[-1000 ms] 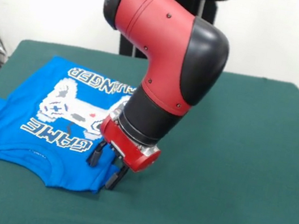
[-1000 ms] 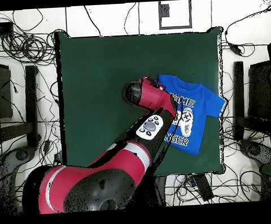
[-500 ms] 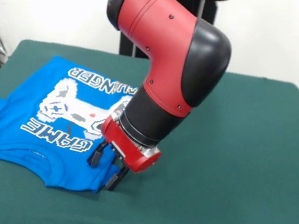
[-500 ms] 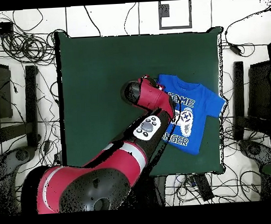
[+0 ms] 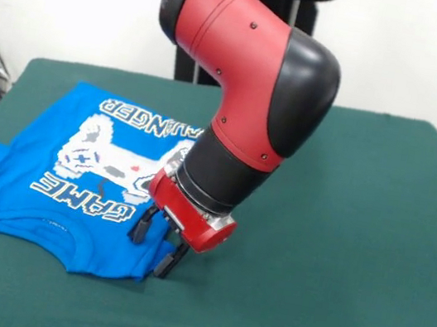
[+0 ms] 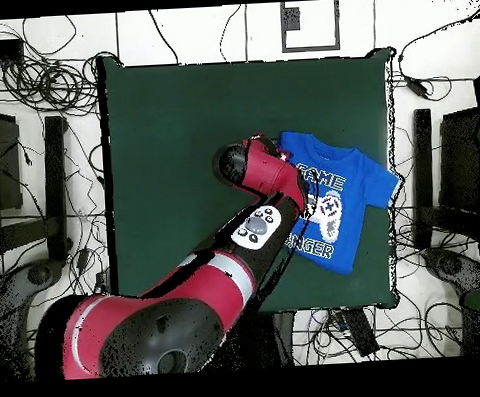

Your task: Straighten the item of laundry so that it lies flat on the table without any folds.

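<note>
Your gripper [image 5: 153, 245] is standing with its jaws apart, tips pressing the near right corner of the blue T-shirt [image 5: 56, 178]. The shirt is lying print up at the worktop's [image 5: 341, 234] left side, reading "GAME CHANGER".

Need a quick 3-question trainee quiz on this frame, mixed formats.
1. True or false: the T-shirt lies print side up.
2. The end effector is over which part of the shirt? A) a sleeve B) the shirt's corner nearest the table's middle C) the middle of the print
3. Fill in: the shirt's sleeve reaches the ____ of the green table in the overhead view.

Key: 1 true; 2 B; 3 edge. The end effector's fingers stand apart, one over blue cloth.
</note>
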### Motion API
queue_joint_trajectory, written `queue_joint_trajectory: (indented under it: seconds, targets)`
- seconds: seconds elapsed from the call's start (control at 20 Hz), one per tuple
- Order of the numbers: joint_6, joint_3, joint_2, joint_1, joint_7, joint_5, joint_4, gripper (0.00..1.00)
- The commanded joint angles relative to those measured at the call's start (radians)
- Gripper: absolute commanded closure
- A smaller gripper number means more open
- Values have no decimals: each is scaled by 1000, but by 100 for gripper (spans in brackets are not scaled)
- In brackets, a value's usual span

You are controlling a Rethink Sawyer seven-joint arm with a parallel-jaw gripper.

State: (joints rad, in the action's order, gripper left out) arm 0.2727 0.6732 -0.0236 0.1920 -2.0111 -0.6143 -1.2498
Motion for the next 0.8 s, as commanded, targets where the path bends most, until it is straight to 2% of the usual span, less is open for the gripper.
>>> queue_joint_trajectory:
  seconds: [0.05,0.8]
  targets:
    - [69,-156,-132,56,-297,-65,26,0]
    - [53,-160,-60,38,-221,-20,-48,0]
